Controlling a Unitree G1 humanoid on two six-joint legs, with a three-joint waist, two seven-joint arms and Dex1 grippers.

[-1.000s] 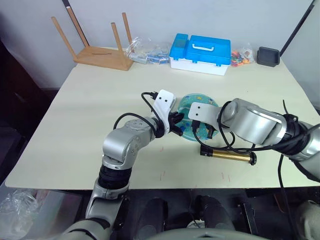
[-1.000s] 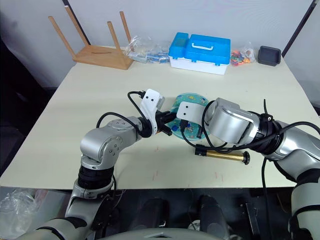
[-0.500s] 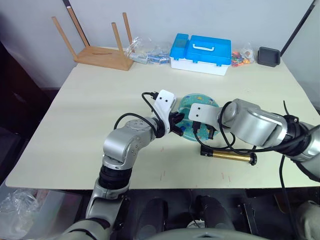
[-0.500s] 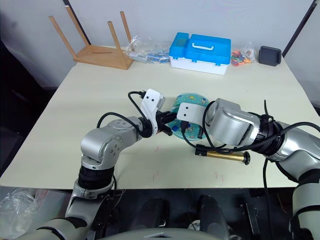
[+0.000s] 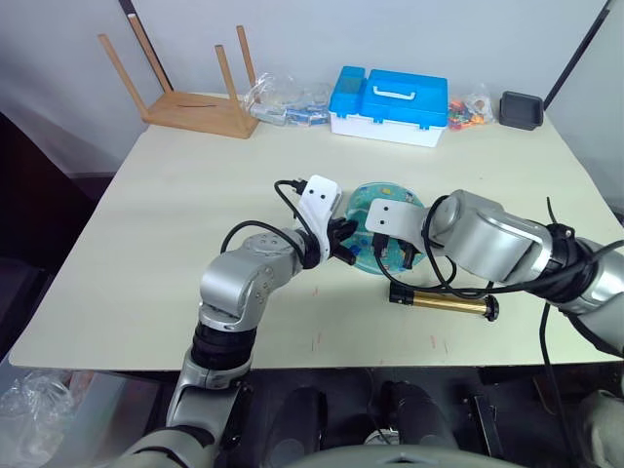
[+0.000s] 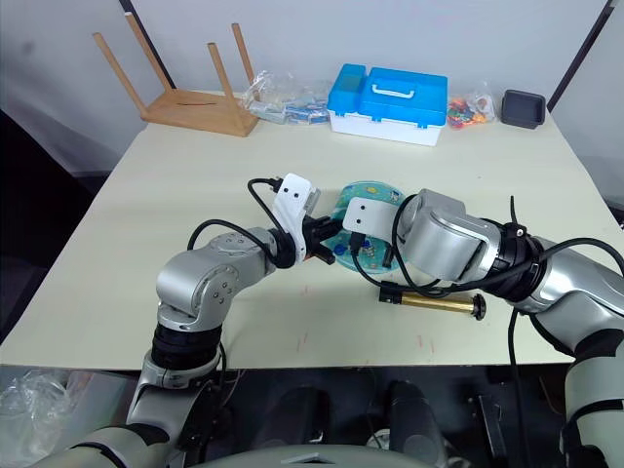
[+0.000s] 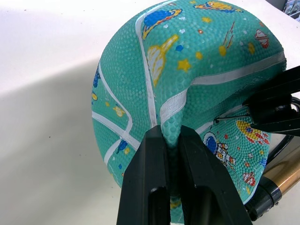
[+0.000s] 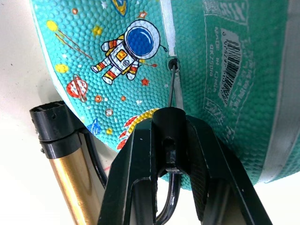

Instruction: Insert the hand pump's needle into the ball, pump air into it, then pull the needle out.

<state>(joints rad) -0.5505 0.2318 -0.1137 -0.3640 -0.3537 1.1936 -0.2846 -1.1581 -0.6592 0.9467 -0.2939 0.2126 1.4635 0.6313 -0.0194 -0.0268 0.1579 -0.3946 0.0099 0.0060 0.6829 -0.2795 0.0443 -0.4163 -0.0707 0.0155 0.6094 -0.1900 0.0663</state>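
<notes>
The teal ball (image 5: pixel 390 193) with cartoon prints lies at the table's middle, between my two grippers. From the ball's left, my left gripper (image 7: pixel 170 133) is shut on a raised fold of its skin (image 7: pixel 187 84). My right gripper (image 8: pixel 169 123) is shut on the black fitting of the needle (image 8: pixel 173 86). The thin pin's tip sits at the ball's small valve hole (image 8: pixel 173 62), beside the astronaut print and the barcode label. The amber hand pump (image 5: pixel 444 300) lies flat on the table just in front of the ball. Its thin black hose (image 8: pixel 165 206) loops up to the fitting.
At the table's far edge stand a blue-and-white plastic case (image 5: pixel 390 102), an upturned wooden stool (image 5: pixel 195 109), clear bags of small items (image 5: pixel 288 97) and a black tray (image 5: pixel 524 109). The pump lies close to the table's front edge (image 5: pixel 322 363).
</notes>
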